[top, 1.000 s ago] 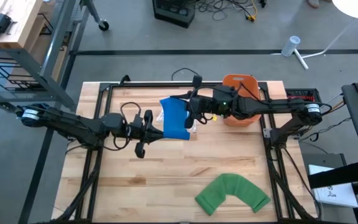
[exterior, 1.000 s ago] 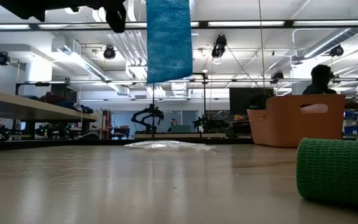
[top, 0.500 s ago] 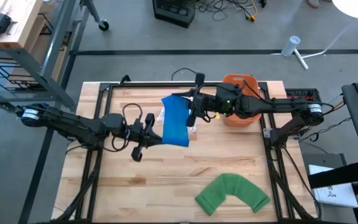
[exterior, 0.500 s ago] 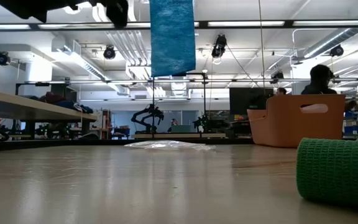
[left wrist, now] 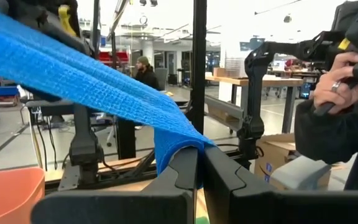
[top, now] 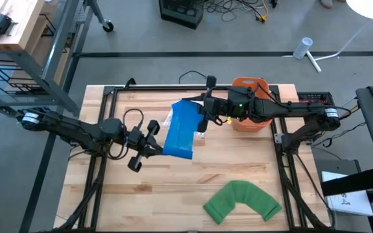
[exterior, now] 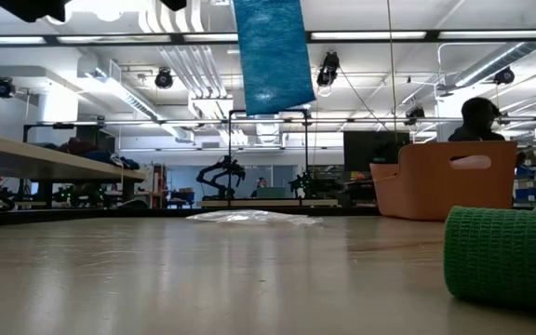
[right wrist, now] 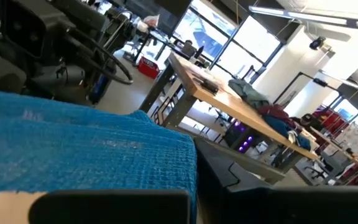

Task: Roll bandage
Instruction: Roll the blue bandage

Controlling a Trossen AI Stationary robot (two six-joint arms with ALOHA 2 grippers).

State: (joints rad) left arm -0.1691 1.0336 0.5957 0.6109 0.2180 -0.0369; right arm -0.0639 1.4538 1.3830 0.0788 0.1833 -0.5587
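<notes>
Bandages are numbering two: blue bandage (top: pixel 179 130) hanging stretched between clamping left gripper (top: pixel 157 149) and right gripper (top: pixel 201 115), green bandage (top: pixel 243 200) lying apart.

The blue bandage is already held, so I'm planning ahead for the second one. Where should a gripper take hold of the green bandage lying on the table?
Grip the green bandage at one end of its strip, coming straight down from above. It lies flat on the table in a bent arc with both ends free and nothing beside it; the low view shows a raised folded edge that the fingers could likely close across.
</notes>
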